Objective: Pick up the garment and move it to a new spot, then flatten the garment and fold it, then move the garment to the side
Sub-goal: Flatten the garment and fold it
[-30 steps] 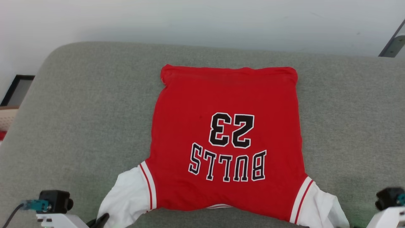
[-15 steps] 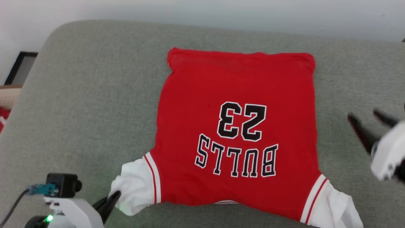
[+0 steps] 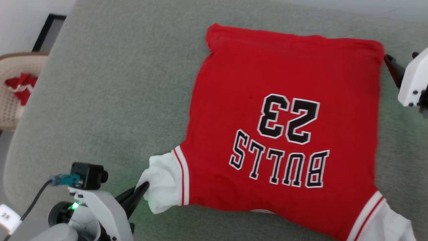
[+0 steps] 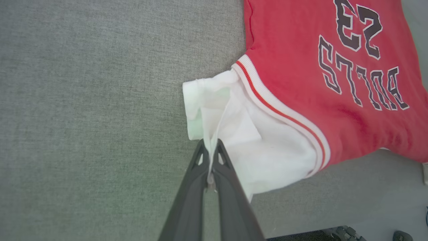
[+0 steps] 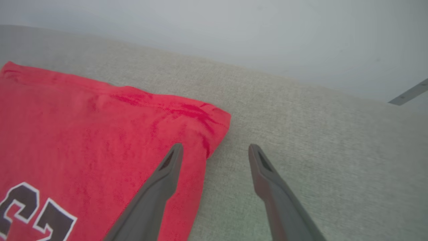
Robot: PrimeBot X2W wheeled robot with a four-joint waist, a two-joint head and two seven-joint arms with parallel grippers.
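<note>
Garment is soft, light, limp: my left gripper pinches its white sleeve; its corner lies just ahead of my wide-spread, empty right gripper.

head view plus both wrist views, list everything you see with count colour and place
garment: one, red with white sleeves and black white-edged lettering, spread on the padded surface
padded surface: one, grey-green, under the garment
basket: one, beige, past the surface's left edge
red cloth: one, red with a white trim, lying in the basket
wall: one, white, behind the padded surface
wrist camera: one, black with a teal plug, on the left arm
left gripper: one, dark fingers, shut on the garment's white sleeve at the near left
right gripper: one, dark fingers, open at the garment's far right corner, one finger over red cloth, one over the surface
</note>
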